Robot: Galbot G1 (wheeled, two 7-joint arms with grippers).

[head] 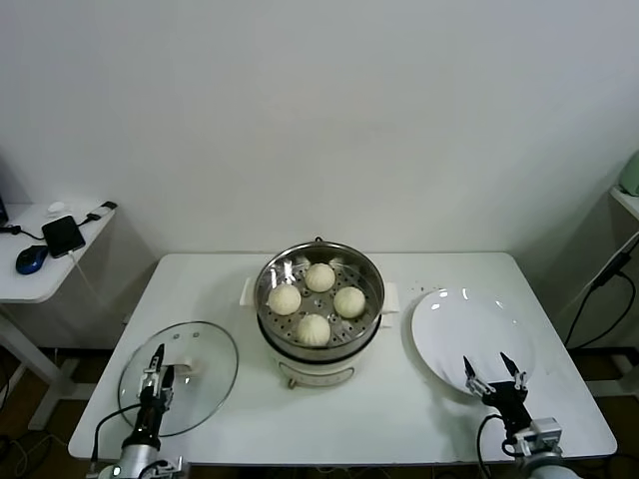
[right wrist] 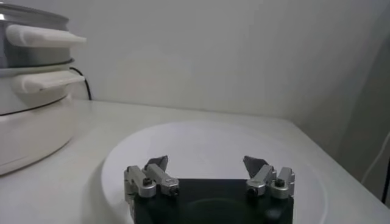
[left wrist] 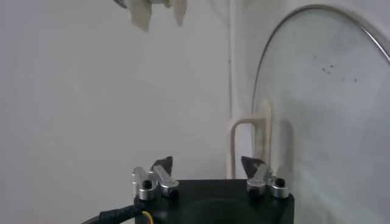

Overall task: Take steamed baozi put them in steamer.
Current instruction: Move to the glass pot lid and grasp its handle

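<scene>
Head view shows no readable writing or brand on anything. Four pleated, cream-white, dome-shaped steamed baozi (head: 318,300) sit on the perforated tray inside the steamer (head: 319,348), a round shiny steel pot on a white base with side handles, at the middle of the white table (head: 389,409). Both grippers hang low at the table's near edge, well apart from the buns. The left gripper (head: 157,363) hovers over the round glass lid (head: 205,384), which lies flat beside the steamer; its jaws stand apart, holding nothing. The right gripper (head: 491,372) hovers over the near rim of the flat white plate (head: 464,324), jaws likewise spread and empty.
</scene>
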